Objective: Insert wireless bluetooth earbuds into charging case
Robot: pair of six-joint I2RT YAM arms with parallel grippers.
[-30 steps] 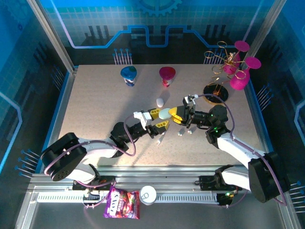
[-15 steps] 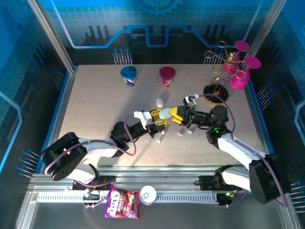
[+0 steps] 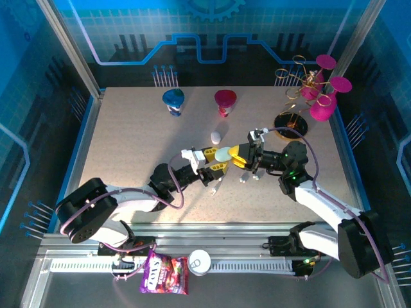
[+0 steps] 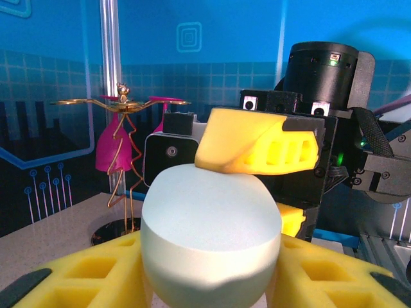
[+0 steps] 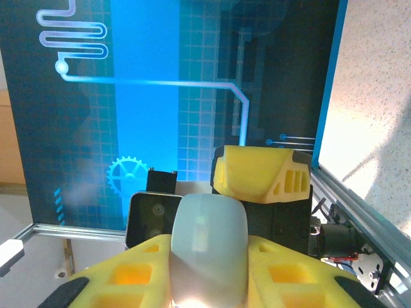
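Above table (image 3: 128,141), left claw (image 3: 216,160) still clamps charging case (image 3: 222,154)

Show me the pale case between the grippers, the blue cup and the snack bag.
pale case (image 4: 212,237), left wrist view, centre of its rounded front.
blue cup (image 3: 173,100), top external view, its blue top.
snack bag (image 3: 164,277), top external view, middle of its printed front.

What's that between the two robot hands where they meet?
A pale, pebble-like charging case, clamped by the left hand and the right hand alike. The top view shows it; both wrist views show it close up.
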